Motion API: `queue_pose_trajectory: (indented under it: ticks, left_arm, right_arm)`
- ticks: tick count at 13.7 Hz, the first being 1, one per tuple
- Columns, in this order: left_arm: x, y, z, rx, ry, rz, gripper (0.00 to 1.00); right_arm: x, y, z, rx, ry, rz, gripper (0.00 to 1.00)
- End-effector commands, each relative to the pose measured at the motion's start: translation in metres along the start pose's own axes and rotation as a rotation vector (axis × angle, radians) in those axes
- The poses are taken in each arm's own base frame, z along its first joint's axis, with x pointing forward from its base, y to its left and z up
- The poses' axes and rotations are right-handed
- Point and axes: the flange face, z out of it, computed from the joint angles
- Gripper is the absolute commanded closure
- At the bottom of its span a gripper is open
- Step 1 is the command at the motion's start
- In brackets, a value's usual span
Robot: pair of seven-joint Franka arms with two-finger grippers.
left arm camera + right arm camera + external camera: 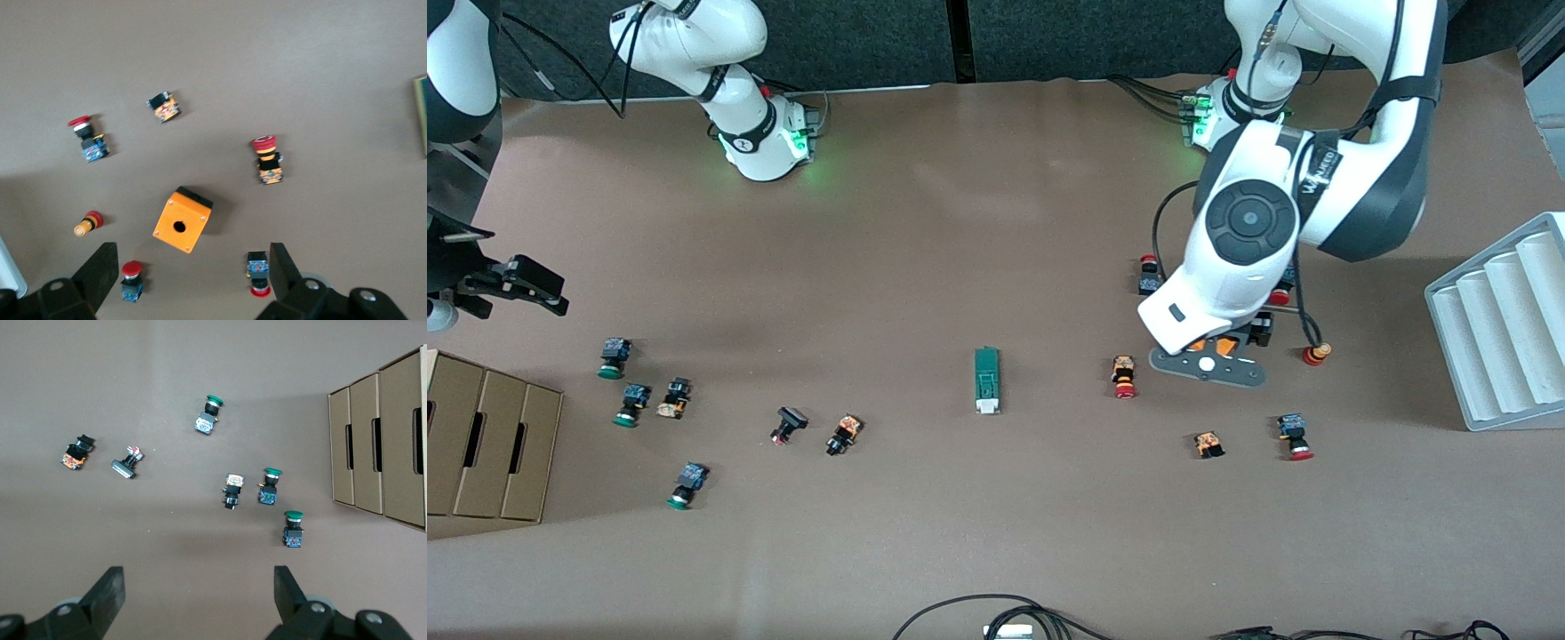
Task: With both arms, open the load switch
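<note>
Table (960, 222) lies under both my arms with the load switch (986, 380) untouched mid-table, well apart from either set of fingers. My left gripper (190, 277) hangs spread over an orange cube (182, 219); my right gripper (199, 593) hangs spread above green-capped buttons (269, 487). Approach seems not yet begun: next, I judge, only the left must travel inward, over the switch.

Only one piece of lettering found: small white print on a black band around the left arm (1319, 167) in the front view, too small to spell out with certainty. Nothing legible on the load switch (986, 380), the push-buttons, the cardboard boxes (482, 447) or the grey tray (1503, 320)
</note>
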Motion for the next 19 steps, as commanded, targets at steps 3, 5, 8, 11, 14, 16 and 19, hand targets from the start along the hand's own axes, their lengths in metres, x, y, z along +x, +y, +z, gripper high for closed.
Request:
queue_pose_trajectory:
  ticks: [3, 5, 8, 11, 14, 16, 19]
  left_arm:
    - [-0.008, 0.087, -0.033, -0.006, 0.191, -0.136, 0.00]
    - [-0.014, 0.123, -0.042, -0.043, 0.279, -0.259, 0.00]
    - [-0.030, 0.182, -0.037, -0.051, 0.418, -0.358, 0.00]
    - [-0.050, 0.223, -0.028, 0.044, 0.562, -0.358, 0.00]
    - [-0.069, 0.262, -0.023, 0.010, 0.601, -0.403, 0.00]
    - [-0.076, 0.290, -0.002, 0.024, 0.667, -0.442, 0.00]
    - [-0.083, 0.324, 0.035, 0.059, 0.754, -0.425, 0.00]
  right_arm:
    - [0.002, 0.026, 0.006, -0.017, -0.009, 0.041, 0.01]
    - [0.002, 0.027, 0.006, -0.016, -0.007, 0.054, 0.01]
    - [0.010, 0.018, 0.021, -0.019, -0.034, 0.026, 0.01]
    - [0.008, 0.013, 0.026, 0.013, -0.057, -0.159, 0.01]
    - [0.013, -0.005, 0.034, 0.162, -0.042, -0.199, 0.01]
    - [0.025, -0.031, 0.049, 0.229, -0.064, -0.070, 0.01]
    - [0.050, -0.101, 0.065, 0.225, -0.071, 0.108, 0.02]
